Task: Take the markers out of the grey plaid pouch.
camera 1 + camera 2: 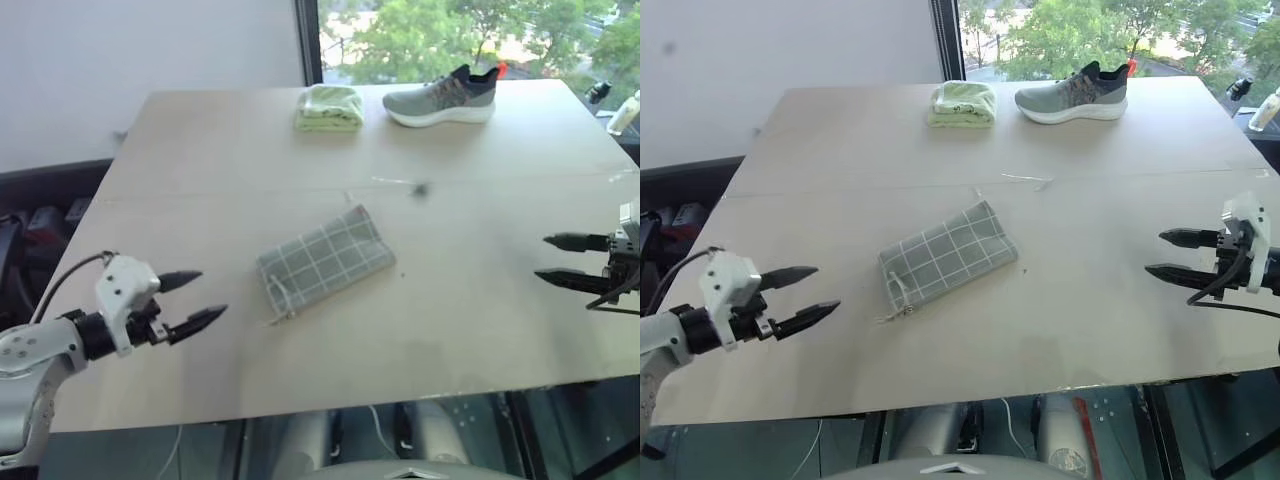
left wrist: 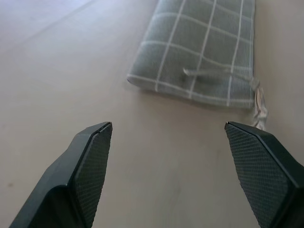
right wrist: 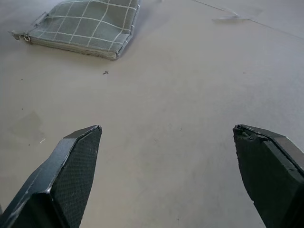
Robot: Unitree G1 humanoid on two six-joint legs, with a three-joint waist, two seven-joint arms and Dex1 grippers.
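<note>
A: Where is the flat grey plaid fabric pouch point(image 1: 323, 258) with the thin white grid lines?

B: It lies near the middle of the wide pale wooden bench point(image 1: 200, 160), set at a slant, closed, its small pull cord point(image 1: 898, 306) trailing off the end nearer the robot. No markers can be seen; whether they are inside I cannot tell.

A: And the left gripper point(image 1: 200, 298)?

B: It hovers over the near left part of the bench, its two black fingers spread wide with nothing between them, pointing toward the pouch but well apart from it. In the left wrist view the pouch's cord end sits beyond the fingertips point(image 2: 97, 142).

A: The right gripper point(image 1: 1162, 253)?

B: Over the right side of the bench, fingers likewise wide apart and empty, pointing toward the pouch, well apart from it.

A: Anything else on the bench?

B: At the far edge, a folded pale green cloth point(image 1: 329, 107) and, just beside it, a grey knit sneaker point(image 1: 441, 97) with a white sole.
</note>
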